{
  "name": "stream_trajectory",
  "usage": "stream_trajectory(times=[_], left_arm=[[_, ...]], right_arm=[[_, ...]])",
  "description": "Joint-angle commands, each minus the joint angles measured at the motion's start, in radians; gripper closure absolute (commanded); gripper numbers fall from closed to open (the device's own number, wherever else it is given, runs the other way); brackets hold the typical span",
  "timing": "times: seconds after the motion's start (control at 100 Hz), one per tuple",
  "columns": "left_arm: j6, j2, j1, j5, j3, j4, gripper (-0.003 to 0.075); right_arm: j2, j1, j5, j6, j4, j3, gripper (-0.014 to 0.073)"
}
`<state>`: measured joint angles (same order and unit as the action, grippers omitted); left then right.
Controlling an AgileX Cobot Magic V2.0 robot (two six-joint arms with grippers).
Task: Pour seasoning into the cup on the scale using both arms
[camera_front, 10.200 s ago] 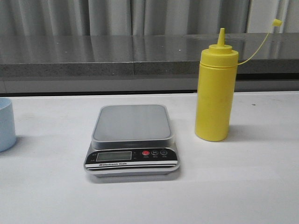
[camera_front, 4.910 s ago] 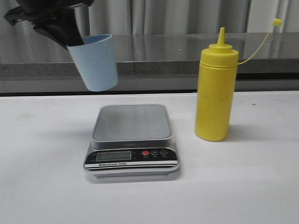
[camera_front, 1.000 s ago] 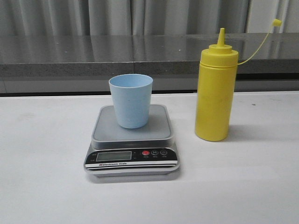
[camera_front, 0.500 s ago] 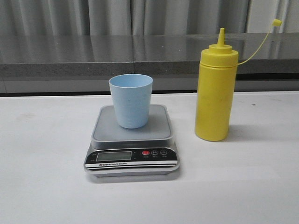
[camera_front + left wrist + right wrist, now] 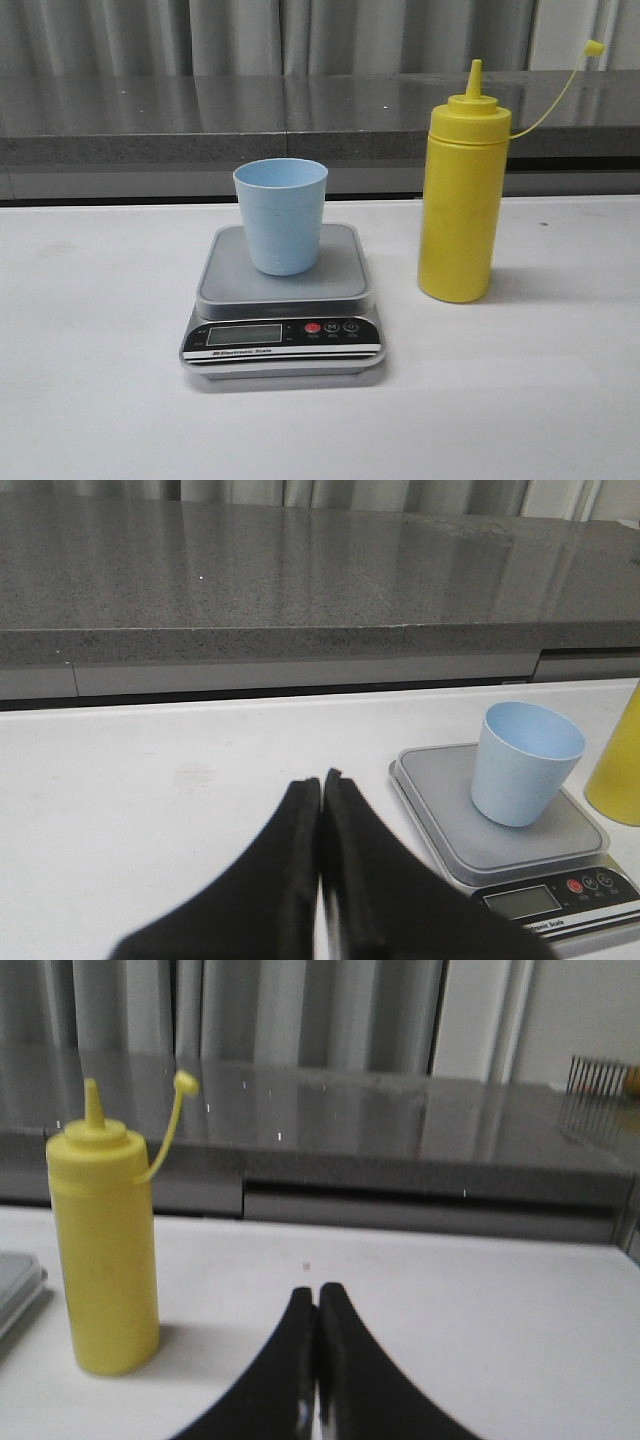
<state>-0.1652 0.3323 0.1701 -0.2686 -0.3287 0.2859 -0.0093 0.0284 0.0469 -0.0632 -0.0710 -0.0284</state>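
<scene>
The light blue cup [image 5: 281, 214] stands upright on the platform of the silver-grey scale [image 5: 283, 298] in the front view. The yellow seasoning bottle [image 5: 460, 196] stands upright on the table to the right of the scale, its cap hanging off on its tether. Neither arm shows in the front view. In the left wrist view my left gripper [image 5: 321, 780] is shut and empty, over the table left of the scale [image 5: 452, 798] and cup [image 5: 522, 763]. In the right wrist view my right gripper [image 5: 317, 1291] is shut and empty, right of the bottle [image 5: 103, 1252].
A grey stone counter ledge [image 5: 200, 120] runs along the back of the white table [image 5: 90, 380], with curtains behind it. The scale's corner [image 5: 15, 1285] shows beside the bottle in the right wrist view.
Over the earlier frames my left gripper carried the cup from the table's left side and set it on the scale, then left the front view. Nothing on the table has moved in the last second.
</scene>
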Motion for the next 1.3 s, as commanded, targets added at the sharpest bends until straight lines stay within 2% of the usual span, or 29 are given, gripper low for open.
stream_trajectory(times=[0.0,0.19,0.31,0.52,0.9,1.14,1.23,1.29], left_arm=[[0.000,0.006,0.000,0.079,-0.027,0.010,0.0740],[0.000,0.006,0.000,0.079,-0.027,0.010,0.0740],[0.000,0.006,0.000,0.079,-0.027,0.010,0.0740],[0.000,0.006,0.000,0.079,-0.027,0.010,0.0740],[0.000,0.006,0.000,0.079,-0.027,0.010,0.0740],[0.000,0.006,0.000,0.077,-0.027,0.010,0.0740],[0.000,0.006,0.000,0.077,-0.027,0.010,0.0740],[0.000,0.006,0.000,0.077,-0.027,0.010,0.0740]], right_arm=[[-0.020,-0.003,0.170,-0.030,0.018,0.039,0.0660],[0.040,-0.003,0.031,-0.105,0.035,0.151,0.0660],[0.137,0.005,-0.047,-0.121,0.035,0.245,0.0660],[0.346,0.027,-0.104,-0.121,0.035,0.412,0.0660],[0.743,0.132,0.084,-0.121,0.034,0.453,0.0660],[0.898,0.226,0.221,-0.126,0.034,0.452,0.0653],[0.945,0.250,0.244,-0.126,0.031,0.452,0.0592],[0.971,0.262,0.246,-0.126,0.027,0.452,0.0494]])
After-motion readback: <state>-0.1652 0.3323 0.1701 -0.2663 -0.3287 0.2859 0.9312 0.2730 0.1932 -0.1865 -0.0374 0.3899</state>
